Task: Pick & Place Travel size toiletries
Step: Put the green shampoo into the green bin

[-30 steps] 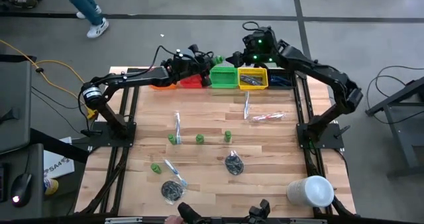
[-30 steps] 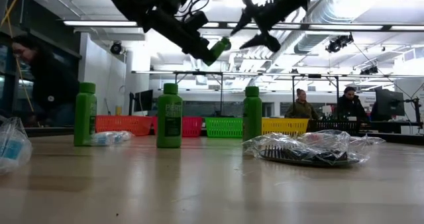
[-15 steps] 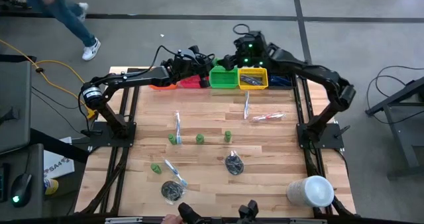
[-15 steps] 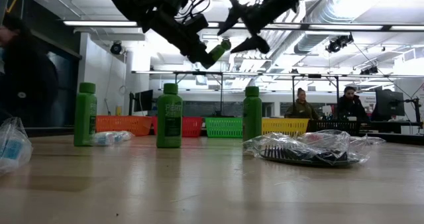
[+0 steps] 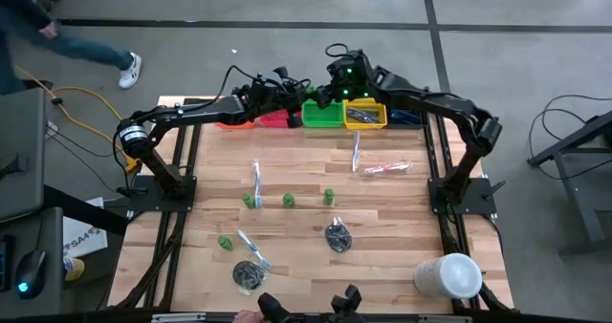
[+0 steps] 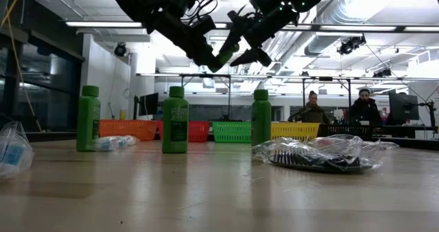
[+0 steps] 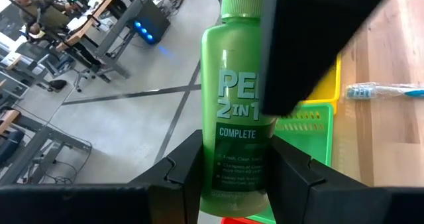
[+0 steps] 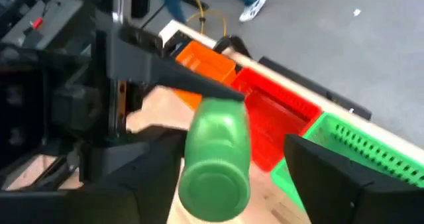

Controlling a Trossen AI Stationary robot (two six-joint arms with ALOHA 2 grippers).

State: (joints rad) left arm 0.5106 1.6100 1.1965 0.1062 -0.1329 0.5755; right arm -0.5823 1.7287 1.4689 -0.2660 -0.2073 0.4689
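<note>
My left gripper is shut on a stubby green bottle high above the far edge, over the red bin and green bin. My right gripper is open, with one finger on either side of that bottle's cap end; I cannot tell whether they touch it. More toiletries sit on the table. Three green bottles stand on their bases, with another near the front. Wrapped toothbrushes and dark round bundles lie flat. My left gripper pinches the bottle's body near its base between its two fingers. The fingers come nearly level from the table's left and lie along the bottle. The bottle sticks out past the fingertips, cap end tilted upward, lifted clear of table and bins.
A row of bins lines the far edge: orange, red, green, yellow, black. A large white cylinder stands at the near right corner. A person walks on the floor beyond the table.
My right gripper has moved toward the table's left and down, until its fingers stand around the cap end of the bottle in my left gripper. Its fingers spread wider on the way, then drew somewhat closer. My left gripper and the bottle have stayed where they were.
</note>
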